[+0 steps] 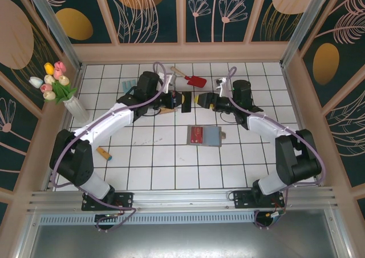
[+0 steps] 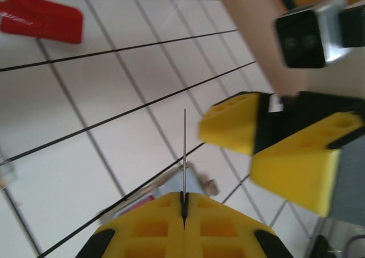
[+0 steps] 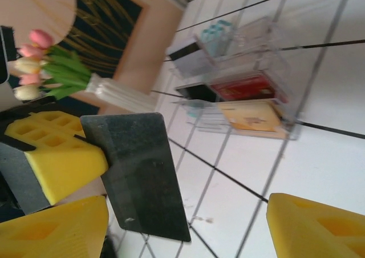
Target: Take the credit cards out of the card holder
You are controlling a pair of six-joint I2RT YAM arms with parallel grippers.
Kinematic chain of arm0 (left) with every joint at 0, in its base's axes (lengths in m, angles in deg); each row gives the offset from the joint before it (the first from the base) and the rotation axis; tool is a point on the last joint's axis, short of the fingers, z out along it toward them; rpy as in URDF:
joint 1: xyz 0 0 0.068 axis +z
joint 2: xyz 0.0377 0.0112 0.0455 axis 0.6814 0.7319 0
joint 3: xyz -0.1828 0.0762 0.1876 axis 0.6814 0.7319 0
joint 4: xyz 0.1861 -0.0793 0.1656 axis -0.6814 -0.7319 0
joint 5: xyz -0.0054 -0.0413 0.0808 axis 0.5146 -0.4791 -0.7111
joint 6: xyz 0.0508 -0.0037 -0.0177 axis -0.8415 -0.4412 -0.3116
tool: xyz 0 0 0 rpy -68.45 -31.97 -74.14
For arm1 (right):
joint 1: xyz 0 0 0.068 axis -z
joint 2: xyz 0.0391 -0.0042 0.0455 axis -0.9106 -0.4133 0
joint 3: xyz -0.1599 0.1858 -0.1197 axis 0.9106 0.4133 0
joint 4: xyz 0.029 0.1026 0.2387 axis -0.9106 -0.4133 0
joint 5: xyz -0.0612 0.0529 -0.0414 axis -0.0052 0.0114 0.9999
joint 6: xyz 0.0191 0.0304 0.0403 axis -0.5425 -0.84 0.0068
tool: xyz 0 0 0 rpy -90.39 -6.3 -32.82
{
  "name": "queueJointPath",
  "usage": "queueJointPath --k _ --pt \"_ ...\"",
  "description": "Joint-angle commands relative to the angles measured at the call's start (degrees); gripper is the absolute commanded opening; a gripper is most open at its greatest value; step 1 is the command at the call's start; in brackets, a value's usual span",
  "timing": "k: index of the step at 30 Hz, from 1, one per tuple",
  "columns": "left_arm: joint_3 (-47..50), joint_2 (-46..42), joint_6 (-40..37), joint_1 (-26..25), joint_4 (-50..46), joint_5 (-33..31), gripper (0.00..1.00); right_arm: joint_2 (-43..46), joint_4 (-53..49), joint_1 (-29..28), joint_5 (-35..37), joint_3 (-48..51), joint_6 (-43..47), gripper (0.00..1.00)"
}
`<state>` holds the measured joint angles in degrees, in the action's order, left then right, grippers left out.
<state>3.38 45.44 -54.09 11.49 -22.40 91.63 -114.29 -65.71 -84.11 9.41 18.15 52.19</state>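
Top view. White tiled table [image 1: 154, 172], floral panel walls all round. One card holder [image 1: 212, 136] is lying open and flat, just on the near side of my grippers. One red card [image 1: 197, 134] is sitting on its panel toward my left arm. My left gripper [image 1: 183, 101] and right gripper [image 1: 201, 100] are facing each other tip to tip. One red toy shovel [image 1: 195, 79] is lying beyond them.

Left wrist. My left jaws are pinching tight on one black card [image 2: 184, 149], seen edge-on.

Right wrist. My right fingers [image 3: 319, 226] are standing wide apart, gripping nothing. One clear divided tray [image 3: 290, 134] is holding a second red card [image 3: 245, 88] and one orange-yellow card [image 3: 251, 116] in neighbouring compartments, with teal pieces [image 3: 217, 32] in the farthest. One vase [image 3: 122, 93] of tulips is standing behind.
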Motion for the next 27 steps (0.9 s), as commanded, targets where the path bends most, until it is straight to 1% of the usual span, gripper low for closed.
queueJointPath --k 1,4,6,7,11,15,16,19,20,22,23,25,26,27 --pt "-1.0 -1.6 5.2 0.4 6.4 7.4 0.00 -1.8 10.5 0.2 -9.0 -3.5 -4.0 0.72" --pt "-1.4 -1.4 7.8 0.4 8.8 9.8 0.00 -3.4 14.5 0.2 -12.1 -5.1 -7.5 0.67" --pt "-1.9 -1.2 9.0 0.4 9.7 10.5 0.00 -4.2 18.1 0.1 -13.4 -5.3 -9.6 0.58" --pt "-2.4 -1.1 9.5 0.4 10.0 10.5 0.00 -4.4 20.3 0.2 -13.3 -5.0 -10.8 0.53" --pt "-3.5 -1.1 11.8 0.4 12.7 10.5 0.00 -4.1 30.5 0.5 -12.5 -2.8 -17.1 0.39" --pt "-3.3 -1.1 14.1 0.4 14.5 11.7 0.00 -2.9 33.8 0.6 -11.2 -2.0 -20.4 0.28" --pt "-3.1 -1.1 14.7 0.4 15.0 11.8 0.00 -2.6 34.2 0.6 -10.9 -1.9 -21.1 0.24" --pt "-1.9 -1.4 19.0 0.5 18.1 11.8 0.00 -1.5 36.1 0.6 -10.3 -1.1 -22.9 0.13" --pt "-1.1 -1.7 21.1 0.4 20.6 12.2 0.01 -1.0 37.0 0.7 -9.9 -0.7 -23.6 0.09" --pt "1.1 -2.2 26.2 0.4 27.0 13.4 0.08 -0.1 37.6 0.7 -8.5 -0.2 -24.5 0.05" --pt "2.2 -2.4 28.4 0.4 29.7 13.6 0.13 0.3 38.1 0.7 -7.8 -0.1 -25.4 0.03" --pt "4.0 -2.7 31.9 0.5 34.2 13.9 0.22 0.8 40.2 0.6 -6.9 0.2 -27.7 0.02" --pt "4.8 -2.7 33.4 0.4 36.2 14.2 0.28 1.1 41.4 0.5 -6.4 0.3 -28.8 0.01" --pt "5.2 -2.7 34.4 0.4 37.2 14.2 0.33 1.3 41.8 0.4 -5.6 0.3 -29.5 0.01"
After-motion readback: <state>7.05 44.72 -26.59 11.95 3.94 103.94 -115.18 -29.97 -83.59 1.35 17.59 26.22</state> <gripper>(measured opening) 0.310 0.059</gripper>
